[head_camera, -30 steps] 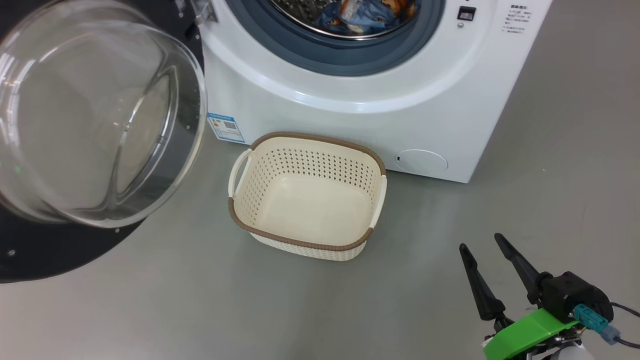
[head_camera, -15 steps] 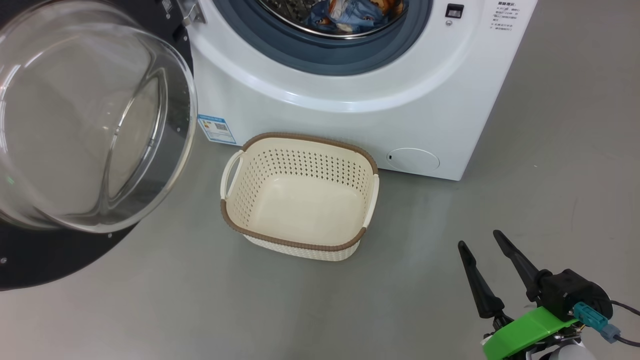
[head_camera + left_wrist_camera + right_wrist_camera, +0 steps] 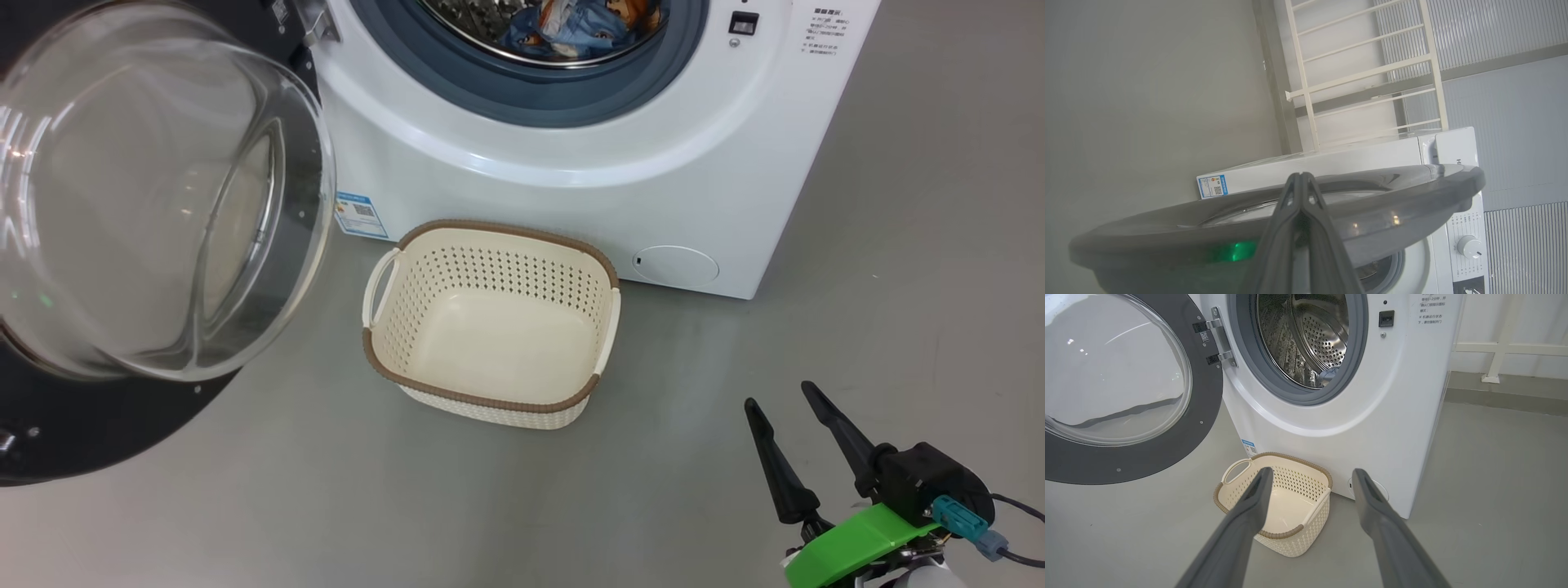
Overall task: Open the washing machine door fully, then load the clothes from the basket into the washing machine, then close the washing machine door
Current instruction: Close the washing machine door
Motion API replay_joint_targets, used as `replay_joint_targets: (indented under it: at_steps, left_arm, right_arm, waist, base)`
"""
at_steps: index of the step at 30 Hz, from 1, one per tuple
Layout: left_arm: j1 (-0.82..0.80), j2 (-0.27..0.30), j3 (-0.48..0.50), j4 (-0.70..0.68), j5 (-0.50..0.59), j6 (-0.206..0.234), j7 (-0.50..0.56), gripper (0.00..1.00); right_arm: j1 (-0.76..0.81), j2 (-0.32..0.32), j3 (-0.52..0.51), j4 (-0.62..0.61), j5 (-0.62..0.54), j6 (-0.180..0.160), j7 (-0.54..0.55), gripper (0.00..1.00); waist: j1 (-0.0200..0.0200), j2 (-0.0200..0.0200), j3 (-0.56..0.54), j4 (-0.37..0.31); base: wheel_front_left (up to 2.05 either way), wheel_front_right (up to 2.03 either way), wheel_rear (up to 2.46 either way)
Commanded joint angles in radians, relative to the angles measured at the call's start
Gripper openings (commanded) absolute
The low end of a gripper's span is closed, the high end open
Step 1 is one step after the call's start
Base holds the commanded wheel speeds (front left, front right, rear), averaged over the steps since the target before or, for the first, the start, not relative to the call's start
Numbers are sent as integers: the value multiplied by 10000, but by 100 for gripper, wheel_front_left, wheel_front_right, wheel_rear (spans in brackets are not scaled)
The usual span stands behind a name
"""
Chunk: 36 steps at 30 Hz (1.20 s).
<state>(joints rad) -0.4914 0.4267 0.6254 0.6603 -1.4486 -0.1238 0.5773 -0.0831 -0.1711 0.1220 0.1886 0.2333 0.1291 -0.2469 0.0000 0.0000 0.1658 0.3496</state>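
Head view: the washing machine (image 3: 571, 188) stands on the grey floor (image 3: 326, 506) with its door (image 3: 155, 196) swung wide open at the machine's hinge side, the clear glass bowl facing the camera. The clothes (image 3: 571, 24) lie inside the machine, behind the grey-blue gasket (image 3: 531, 102), low in the opening. The basket (image 3: 490, 402) sits on the floor just in front of the machine, between the blue sticker (image 3: 359, 215) and the round filter cap (image 3: 676, 265); its cream bottom shows in full. The right gripper (image 3: 778, 394) is in front of the machine, off toward its filter-cap side and well apart from the basket, fingers spread wide and holding nothing. Left wrist view: the left gripper (image 3: 1300, 176) has both fingers pressed together along their length, with nothing between them. They lie across the dark outer face of the door, seen edge-on in front of the machine; contact with the door cannot be confirmed. A white rack (image 3: 1363, 73) stands beyond the machine, and a control knob (image 3: 1468, 246) shows on the machine's panel. Right wrist view: the spread fingers point at the machine's lower front, with the basket between them and the machine. The steel drum (image 3: 1310, 339) is exposed, and a scrap of blue fabric shows at its lower edge. The door hangs from its hinge (image 3: 1216, 339) on the machine's front.
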Motion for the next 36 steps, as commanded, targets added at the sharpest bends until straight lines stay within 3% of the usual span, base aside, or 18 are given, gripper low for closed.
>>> replay_joint_targets:
  at_steps: [1, 20, 36]
  left_arm:
    - [98, 322, 22, -354, -155, -69, 331, 0]
    - [1087, -428, -964, -2346, -1063, -32, 3151, 0]
    - [1571, -1610, -1664, -4978, -1971, 811, 4455, 0]
  right_arm:
    - [-211, 7, 261, -187, 79, 16, -42, 100]
    - [-160, 189, 331, 77, 223, 16, -114, 100]
    - [-357, 464, 344, 143, 300, 16, -146, 100]
  waist:
    - [0, 0, -12, 15]
    - [0, 0, -369, 210]
    - [0, 0, -150, -567]
  base:
    - [0, 0, 0]
    - [0, 0, 0]
    - [0, 0, 0]
